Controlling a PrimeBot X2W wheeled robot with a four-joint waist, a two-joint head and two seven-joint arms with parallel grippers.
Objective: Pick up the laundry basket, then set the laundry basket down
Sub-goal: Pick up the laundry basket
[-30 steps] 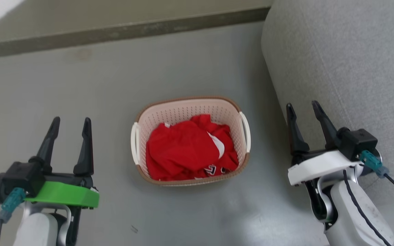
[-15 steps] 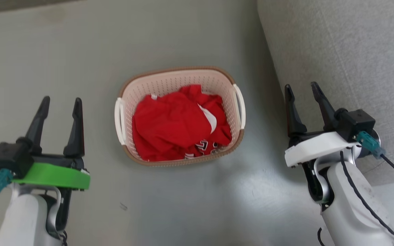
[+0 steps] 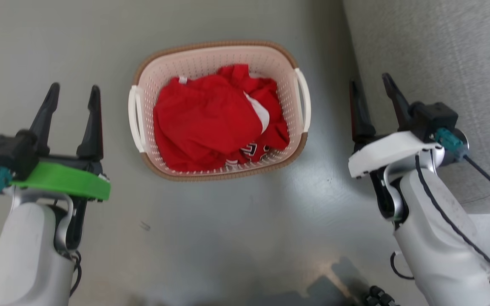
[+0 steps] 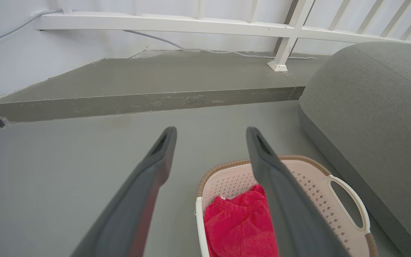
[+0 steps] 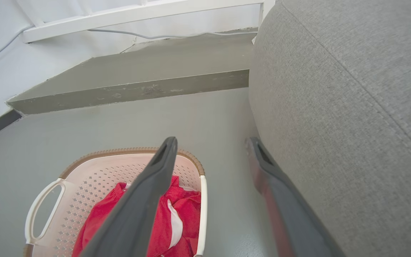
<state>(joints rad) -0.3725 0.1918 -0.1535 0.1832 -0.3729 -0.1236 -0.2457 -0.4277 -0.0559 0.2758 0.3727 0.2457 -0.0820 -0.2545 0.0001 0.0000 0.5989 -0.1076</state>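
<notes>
Grey smooth floor (image 3: 236,229) carries the laundry basket (image 3: 215,59), which stands upright on it in the upper middle of the head view, between the two grippers and touched by neither. A crumpled red garment (image 3: 211,123) with white trim lies inside the basket. White loop handles sit on the two short sides: one handle (image 3: 133,119) faces the left gripper (image 3: 74,87), the other handle (image 3: 303,100) faces the right gripper (image 3: 369,80). Left gripper: jaws spread, nothing between them, fingers pointing away from the robot, positioned beside the basket's left side and apart from it. Right gripper: jaws likewise spread and empty, positioned between the basket's right side and a grey fabric sofa (image 3: 440,51), close to the sofa's flank. In the wrist views a raised grey step (image 4: 148,101) runs across the floor beyond the basket, with a white railing (image 4: 191,25) and a pale wall behind it.
</notes>
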